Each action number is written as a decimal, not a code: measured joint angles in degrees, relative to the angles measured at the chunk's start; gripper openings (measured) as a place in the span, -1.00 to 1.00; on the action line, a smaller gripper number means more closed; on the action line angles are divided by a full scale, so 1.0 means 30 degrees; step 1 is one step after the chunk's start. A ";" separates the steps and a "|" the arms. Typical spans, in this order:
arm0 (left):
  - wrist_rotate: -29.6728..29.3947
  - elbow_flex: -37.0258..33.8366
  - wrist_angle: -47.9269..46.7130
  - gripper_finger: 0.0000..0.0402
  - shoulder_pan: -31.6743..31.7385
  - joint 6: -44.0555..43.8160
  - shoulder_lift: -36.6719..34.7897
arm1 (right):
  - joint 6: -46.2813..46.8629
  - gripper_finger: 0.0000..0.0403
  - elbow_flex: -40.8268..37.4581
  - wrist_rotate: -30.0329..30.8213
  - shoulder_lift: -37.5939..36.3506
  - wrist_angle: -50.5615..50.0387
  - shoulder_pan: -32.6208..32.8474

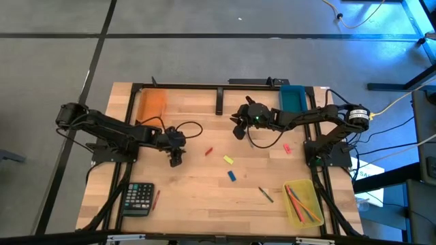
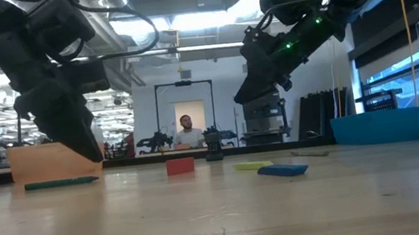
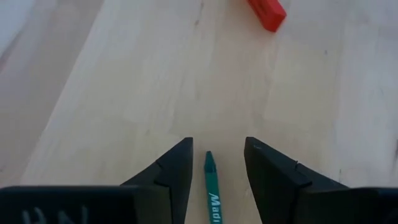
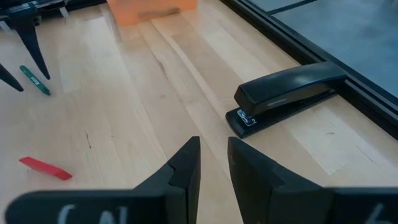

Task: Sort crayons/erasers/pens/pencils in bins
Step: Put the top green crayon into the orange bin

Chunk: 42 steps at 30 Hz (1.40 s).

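Green crayon (image 3: 212, 190) lies between the left tool's (image 3: 217, 163) parted fingers on the bench (image 3: 124, 93); off-centre closing could roll it away; right tool (image 4: 213, 163) waits empty, fingers narrowly apart.

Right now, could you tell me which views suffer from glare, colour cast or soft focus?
High view: blue light washes the right edge near the teal bin. Low view: bright ceiling lights behind leave both arms dark, and the near table is soft. Left wrist view: the green crayon reads sharply, while the red eraser looks softer.
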 joint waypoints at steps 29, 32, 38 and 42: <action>-0.2221 0.0000 -0.0536 -0.31 -0.2194 -0.4216 -0.0015 | -0.0049 -0.58 0.0000 0.0029 0.0000 0.2380 -0.0274; -0.3114 0.0000 -0.1200 -0.31 -0.2535 -0.5235 -0.0015 | -0.0085 -0.58 0.0000 0.0028 0.0000 0.2481 -0.0263; -0.4852 0.0000 -0.2566 -0.31 -0.3124 -0.5736 -0.0015 | -0.0100 -0.58 0.0000 0.0029 0.0000 0.2775 -0.0259; -0.4391 0.0000 -0.2682 -0.31 -0.2855 -0.5723 -0.0015 | -0.0057 -0.58 0.0000 0.0022 0.0000 0.2900 -0.0259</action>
